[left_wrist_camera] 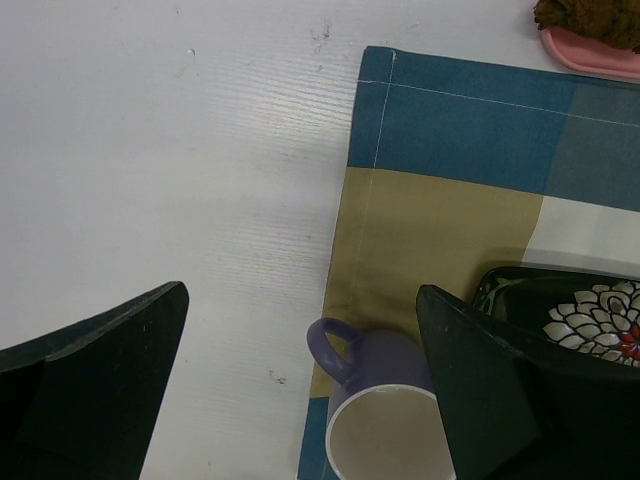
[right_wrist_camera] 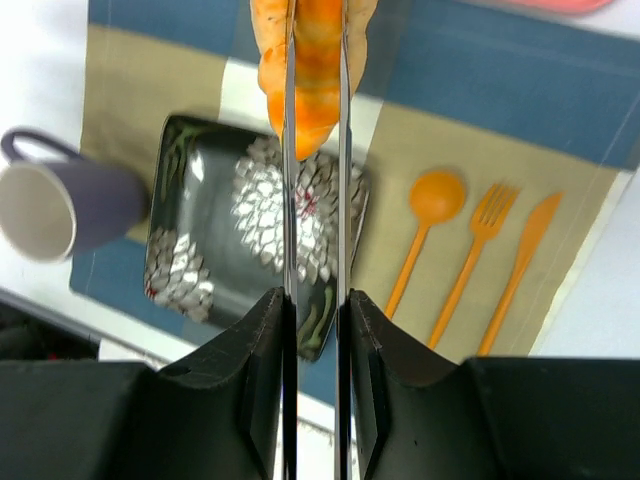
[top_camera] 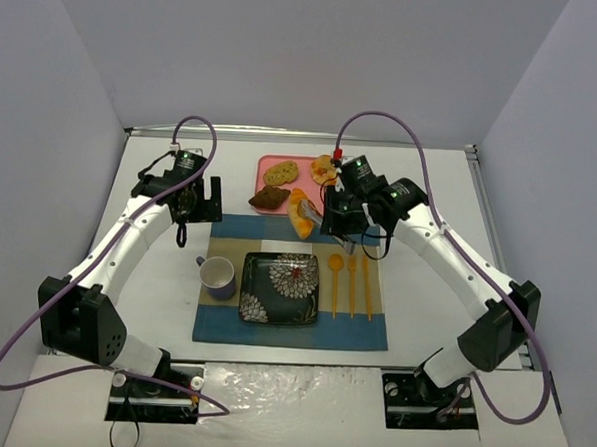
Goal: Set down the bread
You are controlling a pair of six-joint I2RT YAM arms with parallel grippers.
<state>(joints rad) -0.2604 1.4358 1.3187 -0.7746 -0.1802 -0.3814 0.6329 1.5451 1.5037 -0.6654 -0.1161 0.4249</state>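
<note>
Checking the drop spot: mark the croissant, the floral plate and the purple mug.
croissant [right_wrist_camera: 315,80]: right wrist view, orange ridged body.
floral plate [top_camera: 260,272]: top external view, dark upper-left part.
purple mug [left_wrist_camera: 385,360]: left wrist view, side wall.

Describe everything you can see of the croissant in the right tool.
The golden-orange ridged croissant is long with a tapered end, and glossy like baked or plastic pastry. The right tool is shut on its sides; nothing else visibly touches it. It appears raised above the blue and tan cloth placemat, between the pink tray and the dark square flowered plate, its tapered tip pointing toward the plate.
</note>
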